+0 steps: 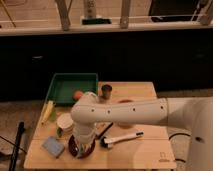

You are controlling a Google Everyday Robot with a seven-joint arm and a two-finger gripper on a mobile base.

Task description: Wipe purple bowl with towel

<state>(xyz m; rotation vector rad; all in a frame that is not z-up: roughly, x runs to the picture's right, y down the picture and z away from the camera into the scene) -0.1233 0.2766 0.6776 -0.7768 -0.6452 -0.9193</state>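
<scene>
— What's the setting?
— A dim room with a dark counter front along the back and a pale rail above it. In front stands a light wooden table [145, 150].

— Where is the purple bowl?
— The purple bowl [73, 147] sits near the table's front left edge, just right of a blue sponge [53, 146]. Only its dark rim shows, because the white arm [120, 111] bends down over it.

— And the tool?
— The tool [83, 146] points down into the purple bowl, at the end of the arm. It is shut, but I cannot tell whether it holds anything; something pale shows there, but it is unclear what.

— What else is on the table?
— A white bowl [65, 121] just behind the purple one, a yellow object [48, 111] at the left edge, a green tray [72, 85] at the back left with an orange round thing [78, 94] in it, a dark cup [106, 91] beside the tray, an orange-red dish [125, 102] partly behind the arm, and a white-handled utensil [121, 138] lying to the right of the purple bowl.
</scene>
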